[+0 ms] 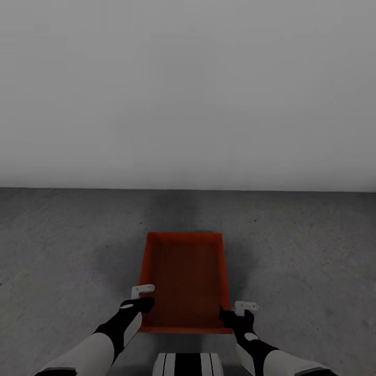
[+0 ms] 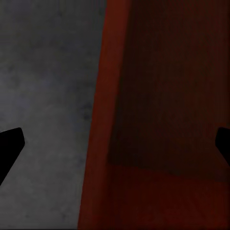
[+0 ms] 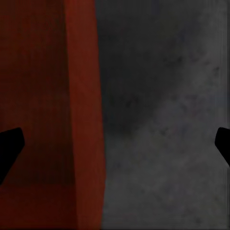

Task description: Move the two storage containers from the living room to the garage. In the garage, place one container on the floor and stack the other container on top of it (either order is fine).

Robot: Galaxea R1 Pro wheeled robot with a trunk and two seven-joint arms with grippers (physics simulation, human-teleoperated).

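Head view: my two arms reach forward and down to an orange-red storage container (image 1: 185,279) that lies open side up on the dark grey concrete floor (image 1: 308,250) of the garage, its long axis running away from me toward a plain pale grey wall (image 1: 188,89). I cannot tell whether this is a single box or one nested on another; only one rim outline is visible. My left gripper (image 1: 142,296) sits at the near end of the container's left wall, with one pale finger (image 1: 142,289) outside that wall and the dark wrist body over the rim. My right gripper (image 1: 239,312) sits at the near right corner, one pale finger (image 1: 246,306) outside the right wall. Left wrist view: the container's left wall (image 2: 103,124) runs between the two dark fingertips (image 2: 9,146), which stand wide apart with floor on one side and the box interior (image 2: 167,96) on the other; the fingers are released, straddling the wall without pressing it. Right wrist view: the same arrangement, with the right wall (image 3: 86,120) between widely spread fingertips (image 3: 9,148), the box interior (image 3: 33,86) on one side and shadowed concrete (image 3: 163,120) on the other; these fingers are likewise released.
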